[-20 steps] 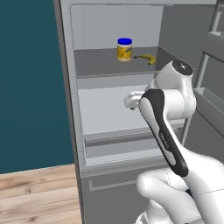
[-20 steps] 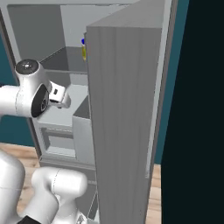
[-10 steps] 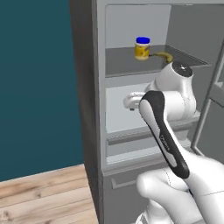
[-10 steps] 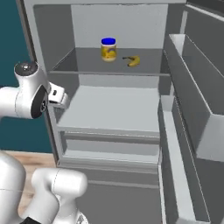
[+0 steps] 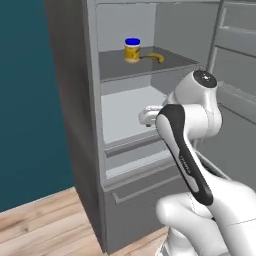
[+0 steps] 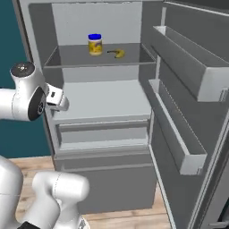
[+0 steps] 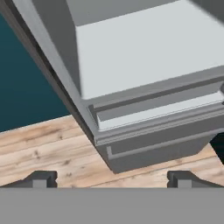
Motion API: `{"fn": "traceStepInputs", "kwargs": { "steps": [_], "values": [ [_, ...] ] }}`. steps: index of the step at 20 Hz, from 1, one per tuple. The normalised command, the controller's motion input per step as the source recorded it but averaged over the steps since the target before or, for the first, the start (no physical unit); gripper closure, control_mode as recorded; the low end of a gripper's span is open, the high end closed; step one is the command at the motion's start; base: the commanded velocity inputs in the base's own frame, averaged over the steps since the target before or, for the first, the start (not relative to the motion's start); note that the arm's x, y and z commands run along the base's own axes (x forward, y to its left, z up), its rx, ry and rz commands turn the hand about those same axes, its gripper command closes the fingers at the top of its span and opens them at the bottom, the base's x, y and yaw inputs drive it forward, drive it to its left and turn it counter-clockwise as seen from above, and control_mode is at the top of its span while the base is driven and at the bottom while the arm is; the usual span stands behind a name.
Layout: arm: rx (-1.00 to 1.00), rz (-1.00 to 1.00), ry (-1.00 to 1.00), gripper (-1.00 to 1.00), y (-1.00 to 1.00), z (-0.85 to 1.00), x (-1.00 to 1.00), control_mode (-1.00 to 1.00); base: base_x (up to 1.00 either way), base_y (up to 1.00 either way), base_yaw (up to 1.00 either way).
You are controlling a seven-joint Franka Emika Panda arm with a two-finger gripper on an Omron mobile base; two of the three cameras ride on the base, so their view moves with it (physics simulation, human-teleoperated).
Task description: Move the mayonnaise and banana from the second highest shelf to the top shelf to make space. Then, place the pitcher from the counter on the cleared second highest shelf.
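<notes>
The mayonnaise point(image 5: 132, 50) point(image 6: 94, 44), a squat jar with a blue lid, stands upright on the thin dark grey second highest shelf point(image 5: 120, 67) point(image 6: 76, 58) inside the open fridge. The yellow banana point(image 5: 155, 57) point(image 6: 117, 53) lies just right of it on the same board. Below them the pale lower shelf point(image 5: 125, 112) point(image 6: 103, 98) point(image 7: 144, 48) is bare. My gripper point(image 5: 146, 117) point(image 6: 59, 102) point(image 7: 111, 179) hangs in front of that pale shelf's left front corner, well below the jar. It is open, with its fingertips point(image 7: 41, 178) wide apart and nothing between them. The pitcher and the counter are out of view.
The fridge door stands open on the right, with two door bins point(image 6: 188, 58) point(image 6: 179, 138) jutting inward. A drawer front point(image 6: 103, 134) sits under the pale shelf. The fridge's left wall point(image 5: 75, 125) is close to the hand. A wooden floor point(image 7: 39, 148) and a teal wall point(image 5: 30, 100) lie left.
The whole picture has shifted, so the camera moved: the fridge interior now faces both base views and the door no longer blocks the right one. The arm's pose and open gripper are unchanged.
</notes>
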Motion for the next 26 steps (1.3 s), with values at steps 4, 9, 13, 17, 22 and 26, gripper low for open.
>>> {"fn": "traceStepInputs", "kwargs": {
  "steps": [4,9,13,17,22,26],
  "values": [
    [0.00,0.00,0.00,-1.00,0.00,0.00,0.00,1.00,-0.66,0.00,-0.50],
    [0.00,0.00,0.00,-1.00,0.00,0.00,0.00,1.00,-0.81,0.16,-0.56],
    [0.00,0.00,0.00,-1.00,0.00,0.00,0.00,1.00,-0.78,0.37,-0.52],
    [0.00,0.00,0.00,-1.00,0.00,0.00,0.00,1.00,-0.74,0.36,-0.50],
    [0.00,0.00,0.00,-1.00,0.00,0.00,0.00,1.00,-0.37,0.49,-0.51],
    [0.00,0.00,0.00,-1.00,0.00,0.00,0.00,1.00,0.00,0.57,-0.44]
  ]
}}
